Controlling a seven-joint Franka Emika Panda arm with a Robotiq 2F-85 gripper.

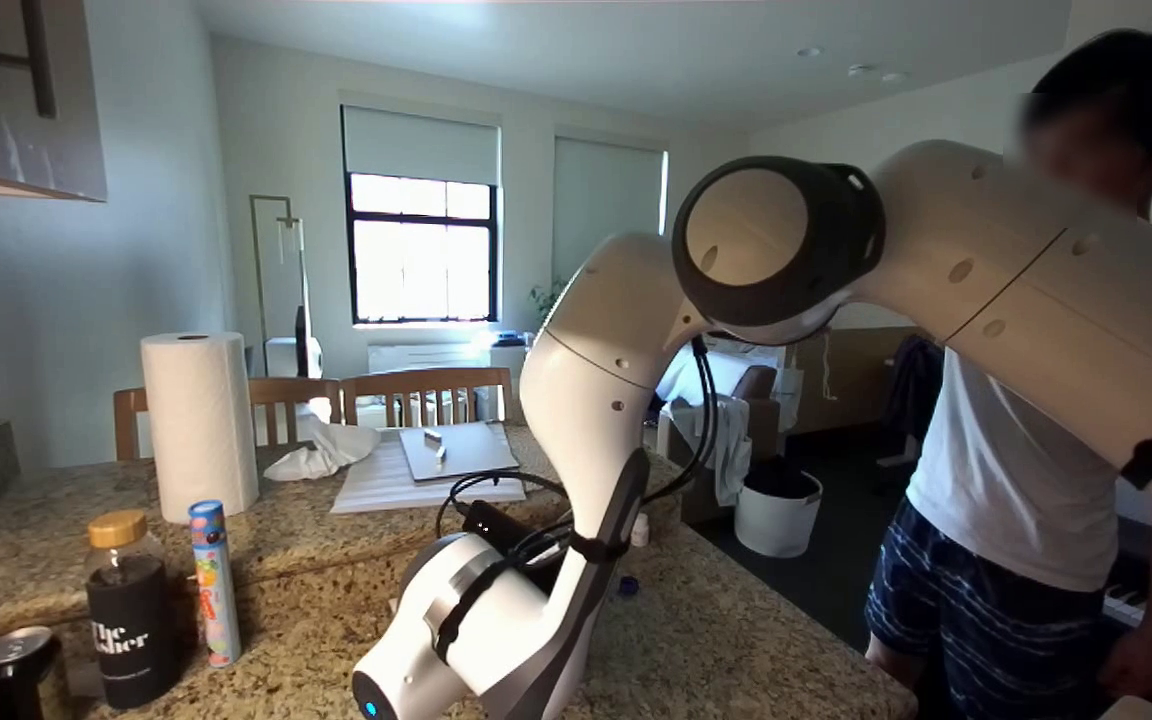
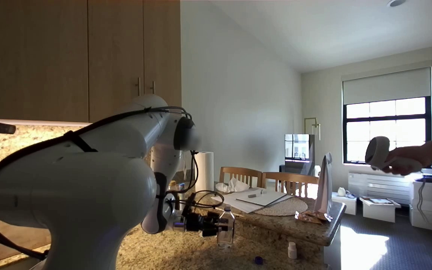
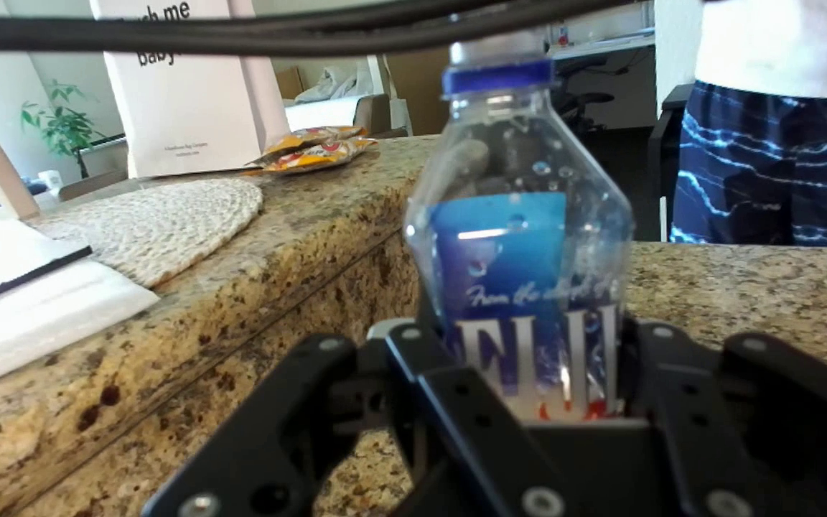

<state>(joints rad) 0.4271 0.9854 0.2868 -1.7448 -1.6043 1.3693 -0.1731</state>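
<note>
Counter (image 2: 178, 251): speckled granite, raised ledge (image 3: 306, 215) alongside
Window (image 1: 423, 265): super bright, behind the chairs (image 1: 426, 378)
Claw (image 3: 535, 345): you're snug on the bottle (image 3: 507, 237), jaws its width apart
Bottle: upright, near the ledge

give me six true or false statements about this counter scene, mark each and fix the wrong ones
1. The gripper is closed on a clear plastic bottle. True.
2. The clear plastic bottle lies on its side. False: it is upright.
3. A paper towel roll stands on the raised ledge. True.
4. The woven placemat is square. False: the woven placemat has a rounded edge.
5. A small blue cap lies on the lower counter. True.
6. The small white bottle has tipped over. False: the small white bottle stands upright.
</note>
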